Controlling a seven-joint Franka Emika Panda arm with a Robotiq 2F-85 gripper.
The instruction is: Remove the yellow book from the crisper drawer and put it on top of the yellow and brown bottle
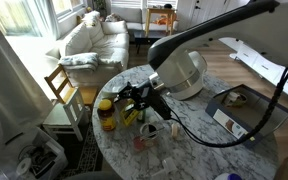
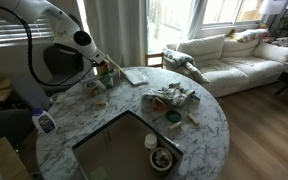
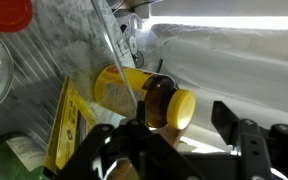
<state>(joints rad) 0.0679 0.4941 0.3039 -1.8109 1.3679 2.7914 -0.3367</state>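
Your gripper (image 3: 179, 142) is spread, blurred, cut off at the bottom. Jar (image 1: 106, 112), yellow lid, amber body, near the table (image 1: 209, 145) edge; book not clear.

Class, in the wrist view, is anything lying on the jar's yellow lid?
No, the jar has a bare lid with nothing resting on it.
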